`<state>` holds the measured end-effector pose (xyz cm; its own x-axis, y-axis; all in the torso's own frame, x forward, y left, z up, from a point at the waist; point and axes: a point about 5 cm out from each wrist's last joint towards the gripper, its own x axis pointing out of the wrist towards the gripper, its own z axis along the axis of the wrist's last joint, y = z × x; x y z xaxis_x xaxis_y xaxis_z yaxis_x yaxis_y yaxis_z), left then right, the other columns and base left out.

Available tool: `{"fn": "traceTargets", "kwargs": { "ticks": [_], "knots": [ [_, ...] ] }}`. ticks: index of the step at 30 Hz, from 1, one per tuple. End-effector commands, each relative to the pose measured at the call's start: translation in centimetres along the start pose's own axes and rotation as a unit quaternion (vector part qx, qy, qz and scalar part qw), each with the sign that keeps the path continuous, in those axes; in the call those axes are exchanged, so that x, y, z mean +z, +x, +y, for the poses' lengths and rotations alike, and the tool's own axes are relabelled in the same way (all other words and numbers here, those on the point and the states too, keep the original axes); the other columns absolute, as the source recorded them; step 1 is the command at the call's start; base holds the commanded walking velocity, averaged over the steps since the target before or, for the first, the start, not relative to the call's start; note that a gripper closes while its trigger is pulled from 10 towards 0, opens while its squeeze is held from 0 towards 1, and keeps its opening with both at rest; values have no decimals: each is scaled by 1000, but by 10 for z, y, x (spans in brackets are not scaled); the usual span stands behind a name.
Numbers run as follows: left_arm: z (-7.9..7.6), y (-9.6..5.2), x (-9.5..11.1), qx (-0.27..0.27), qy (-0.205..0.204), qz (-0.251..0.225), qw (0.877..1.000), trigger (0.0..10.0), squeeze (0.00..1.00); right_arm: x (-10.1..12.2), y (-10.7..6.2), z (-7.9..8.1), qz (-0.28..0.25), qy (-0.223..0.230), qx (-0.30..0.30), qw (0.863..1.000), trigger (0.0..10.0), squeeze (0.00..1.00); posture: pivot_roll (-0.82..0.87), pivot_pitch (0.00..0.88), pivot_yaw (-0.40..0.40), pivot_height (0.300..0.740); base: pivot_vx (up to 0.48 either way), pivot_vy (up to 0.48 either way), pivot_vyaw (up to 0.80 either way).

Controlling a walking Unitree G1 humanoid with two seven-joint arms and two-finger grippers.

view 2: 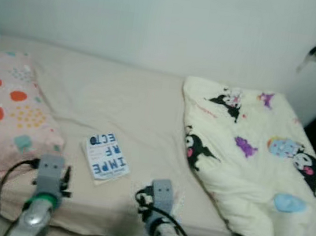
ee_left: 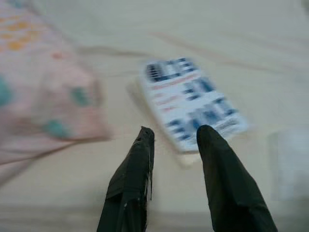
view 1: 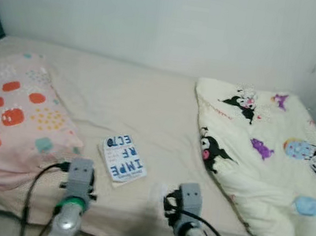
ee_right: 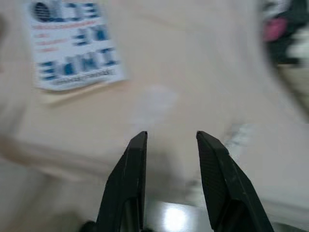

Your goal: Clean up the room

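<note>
A thin book (view 1: pixel 122 159) is seen lying flat on the bed (view 1: pixel 142 104), between the pink pillow (view 1: pixel 12 122) and the cartoon-print blanket (view 1: pixel 264 149); it is judged light and fairly stiff, best pinched at its near edge. Both the left tool (ee_left: pixel 174 137) and the right tool (ee_right: pixel 169 137) are held spread and empty, the left just short of the book and the right off to its right, with nothing between.

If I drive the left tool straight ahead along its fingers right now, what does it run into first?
Most likely the book lying flat on the bed sheet. The left tool, open, points at the book's near edge, with the pink pillow off to one side. The view is blurred, so depth is uncertain.
</note>
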<state>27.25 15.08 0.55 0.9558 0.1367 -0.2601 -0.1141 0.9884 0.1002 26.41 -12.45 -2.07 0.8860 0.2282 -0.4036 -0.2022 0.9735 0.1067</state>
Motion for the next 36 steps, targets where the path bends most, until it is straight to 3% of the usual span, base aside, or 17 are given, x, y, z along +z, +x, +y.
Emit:
{"fn": "traceTargets", "kwargs": {
  "ticks": [1, 3, 12, 15, 36],
  "knots": [
    [3, -1, -4, 8, -19, 12, 1000, 10000, 0, -6, -2, 3, 11, 6, 2, 1000, 10000, 0, 69, 0, -56, 740, 0, 364, 0],
    [4, 0, -4, 12, -37, 16, 999, 10000, 0, -6, -2, 3, 12, 6, 3, 1000, 10000, 0, 70, 0, -56, 740, 0, 480, 0],
    [7, -1, -4, 16, -37, 14, 999, 10000, 0, -7, -2, 6, 13, 7, 5, 1000, 10000, 0, 75, 0, -55, 740, 0, 480, 0],
    [7, -1, -4, 11, -20, 10, 1000, 10000, 0, -7, -2, 6, 13, 7, 5, 1000, 10000, 0, 75, 0, -54, 740, 0, 0, 0],
    [11, -1, -6, 15, -15, 22, 1000, 10000, 0, -8, -2, 6, 15, 10, 6, 1000, 10000, 0, 72, 2, -51, 740, 0, 0, 0]
  ]
}}
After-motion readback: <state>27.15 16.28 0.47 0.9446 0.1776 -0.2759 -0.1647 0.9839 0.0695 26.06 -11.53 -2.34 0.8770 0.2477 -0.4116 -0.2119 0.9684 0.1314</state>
